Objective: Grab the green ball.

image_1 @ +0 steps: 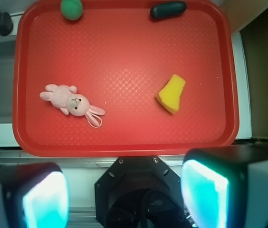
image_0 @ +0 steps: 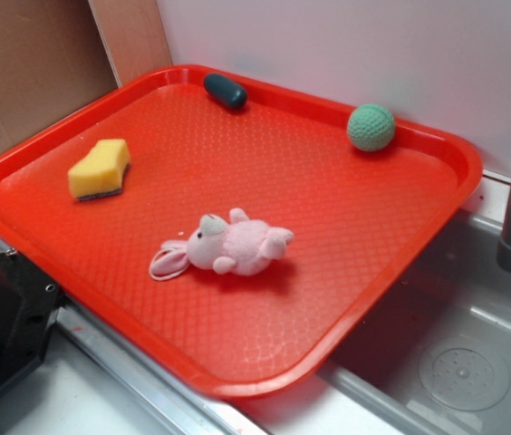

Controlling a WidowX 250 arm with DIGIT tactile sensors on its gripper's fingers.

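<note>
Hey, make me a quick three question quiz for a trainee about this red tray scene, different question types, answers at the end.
1. True or false: the gripper is shut on the green ball.
2. Which lies nearest the green ball? A) yellow sponge B) dark capsule C) pink bunny
3. Fill in: all four things lie on the red ____.

Key: 1 false, its fingers are apart and hold nothing; 2 B; 3 tray.

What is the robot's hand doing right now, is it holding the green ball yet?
Gripper: open, jaws spread wide, holding nothing. The green ball sits untouched at the far edge of the red tray.
</note>
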